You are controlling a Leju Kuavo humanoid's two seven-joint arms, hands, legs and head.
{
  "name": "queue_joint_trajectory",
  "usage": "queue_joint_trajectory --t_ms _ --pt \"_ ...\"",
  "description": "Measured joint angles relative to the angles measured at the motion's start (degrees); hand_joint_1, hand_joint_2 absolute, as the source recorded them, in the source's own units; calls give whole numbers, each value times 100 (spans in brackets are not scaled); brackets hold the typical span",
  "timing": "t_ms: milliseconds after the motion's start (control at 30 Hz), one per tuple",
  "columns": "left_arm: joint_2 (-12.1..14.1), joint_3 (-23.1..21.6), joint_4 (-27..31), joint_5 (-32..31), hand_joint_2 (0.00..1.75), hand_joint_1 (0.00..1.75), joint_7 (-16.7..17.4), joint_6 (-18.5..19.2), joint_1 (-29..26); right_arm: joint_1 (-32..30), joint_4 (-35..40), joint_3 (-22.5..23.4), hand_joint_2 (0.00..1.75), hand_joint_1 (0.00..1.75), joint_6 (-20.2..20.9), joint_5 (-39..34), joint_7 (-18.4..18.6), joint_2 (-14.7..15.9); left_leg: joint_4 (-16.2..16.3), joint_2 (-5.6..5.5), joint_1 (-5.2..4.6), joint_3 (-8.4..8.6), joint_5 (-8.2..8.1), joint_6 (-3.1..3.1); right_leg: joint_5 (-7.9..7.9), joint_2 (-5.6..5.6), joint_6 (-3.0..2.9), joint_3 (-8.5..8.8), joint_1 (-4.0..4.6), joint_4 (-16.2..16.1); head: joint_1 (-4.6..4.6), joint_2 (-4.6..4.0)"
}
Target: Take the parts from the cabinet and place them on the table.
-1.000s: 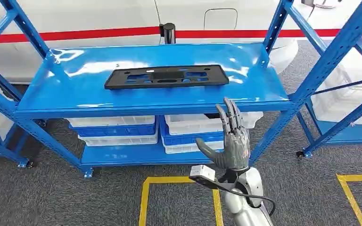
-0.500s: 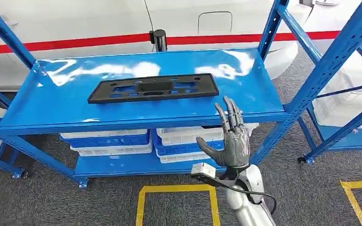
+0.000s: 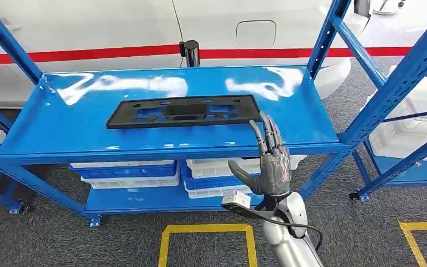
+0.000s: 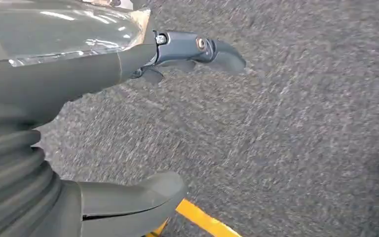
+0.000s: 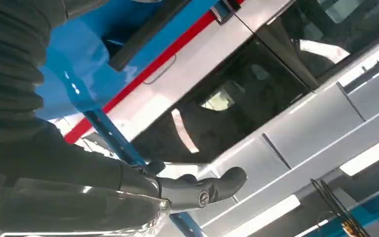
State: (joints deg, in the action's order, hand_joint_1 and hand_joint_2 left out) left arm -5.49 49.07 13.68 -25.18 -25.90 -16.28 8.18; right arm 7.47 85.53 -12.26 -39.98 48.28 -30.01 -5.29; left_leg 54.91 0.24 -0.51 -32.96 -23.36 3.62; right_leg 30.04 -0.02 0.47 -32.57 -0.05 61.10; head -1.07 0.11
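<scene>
Right hand [image 3: 271,166] spread — seemingly short of part [image 3: 182,111]

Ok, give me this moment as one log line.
phase: reach | right hand: raised, fingers apart, holding nothing, at shelf front edge | left hand: holding nothing, over carpet | black part: flat on blue shelf, untouched

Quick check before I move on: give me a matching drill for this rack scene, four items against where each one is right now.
Items:
1. black plate
2. white and blue bins
3. right hand
4. yellow tape lines

Places:
A. on the grey floor in front of the rack
B. lying flat on the top blue shelf
C. raised at the shelf's front edge, fingers apart, holding nothing
D. stacked on the lower shelf

Pairs: 1-B, 2-D, 3-C, 4-A
</scene>
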Motion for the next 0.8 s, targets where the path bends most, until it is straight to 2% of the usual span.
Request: queue_joint_trajectory --t_ms 67,100,133,167,200,233,267,300,333,400,433,467,500,567,600,633,667,700,733,767,800 --pt "-9 0 -2 -9 175 0 4 2 11 -18 -15 2 175 0 0 -4 0 13 1 -6 5 0 -15 -5 319 2 -4 -538 -45 938 0 0" --pt "-22 -2 -4 -11 175 0 7 2 10 -35 -26 4 175 0 0 -4 0 18 5 -14 7 -3 -27 -11 380 0 37 -747 -68 1262 0 0" --pt "-35 -2 -9 -11 175 0 20 2 4 -49 -33 6 175 0 0 0 2 22 8 -23 18 5 -40 -30 338 0 99 -823 -89 1324 -2 0" --pt "-41 -2 -9 -15 175 0 20 2 3 -56 -33 9 175 0 0 11 4 24 14 -37 32 17 -57 -55 193 -1 185 -764 -123 1109 -4 0" --pt "-48 -2 -11 -20 175 0 22 2 3 -57 -33 9 175 0 0 26 13 24 45 -45 61 29 -85 -96 -43 -3 286 -568 -157 642 0 0" --pt "-50 -4 -9 -24 175 0 22 2 4 -56 -33 9 175 0 0 46 17 24 103 -51 92 32 -131 -147 -295 -7 379 -295 -196 53 -7 0" --pt "-46 -7 -9 -28 175 0 22 4 3 -54 -33 11 175 0 0 63 18 24 187 -50 98 15 -193 -215 -398 -41 404 -136 -225 -326 -7 0" --pt "-33 -7 -9 -35 175 0 24 9 7 -66 -29 9 175 0 2 74 24 20 249 -68 65 -15 -258 -271 -390 -13 327 -81 -174 -309 -13 0" --pt "-35 -18 -9 -53 175 0 24 11 7 -69 -20 17 175 0 0 77 26 24 248 -67 68 -7 -268 -289 -378 1 223 -104 -160 -270 9 0" --pt "-42 -57 -9 -63 175 0 24 17 8 -69 -15 24 175 0 0 79 33 28 227 -51 94 11 -276 -324 -360 8 121 -115 -127 -269 9 0" --pt "-42 -70 -7 -70 175 0 24 17 16 -67 -13 26 175 0 0 79 33 28 248 -44 114 5 -312 -361 -372 17 60 -84 -187 -288 7 0" --pt "-46 -81 -9 -72 175 0 22 17 16 -70 0 28 175 0 0 79 33 28 365 -43 127 -45 -379 -390 -359 20 38 -58 -186 -293 7 0" --pt "-44 -85 -9 -77 175 0 24 17 18 -68 4 28 175 0 0 79 33 28 622 -39 130 -153 -532 -414 -344 17 -18 -35 -185 -293 39 0" --pt "-37 -92 -9 -85 175 0 24 17 17 -82 4 28 175 0 0 96 33 26 1569 -39 136 -654 -944 -463 -322 15 -48 -21 -165 -292 39 0" --pt "-37 -94 -9 -83 175 0 37 17 15 -101 4 28 175 0 0 96 33 28 1956 -39 138 -893 -1048 -470 -312 15 -58 -18 -157 -291 39 0" --pt "-39 -94 -9 -76 175 0 50 17 8 -121 4 26 175 0 0 98 33 28 2082 -39 138 -1013 -1005 -464 -304 16 -68 -11 -146 -289 39 0" --pt "-39 -94 -9 -70 175 0 50 17 8 -134 4 24 175 0 0 103 33 28 1915 -39 137 -984 -824 -442 -285 19 -67 6 -141 -289 39 0" --pt "-35 -94 -9 -68 175 0 50 17 8 -135 4 17 175 0 0 105 35 28 1546 -39 136 -832 -564 -414 -274 25 -66 33 -137 -289 39 0" --pt "-33 -94 -9 -66 175 0 50 17 8 -130 9 11 175 0 0 105 39 26 1004 -39 130 -578 -266 -370 -247 37 -49 73 -133 -290 39 0" --pt "-26 -92 -9 -59 175 0 41 17 8 -125 18 4 175 0 0 105 52 26 519 -38 122 -341 -44 -315 -227 42 -39 105 -131 -294 37 0" --pt "-20 -94 -9 -55 175 0 33 17 14 -117 20 -2 175 0 0 103 59 26 356 -32 91 -247 -156 -288 -200 43 -3 108 -94 -297 35 0"
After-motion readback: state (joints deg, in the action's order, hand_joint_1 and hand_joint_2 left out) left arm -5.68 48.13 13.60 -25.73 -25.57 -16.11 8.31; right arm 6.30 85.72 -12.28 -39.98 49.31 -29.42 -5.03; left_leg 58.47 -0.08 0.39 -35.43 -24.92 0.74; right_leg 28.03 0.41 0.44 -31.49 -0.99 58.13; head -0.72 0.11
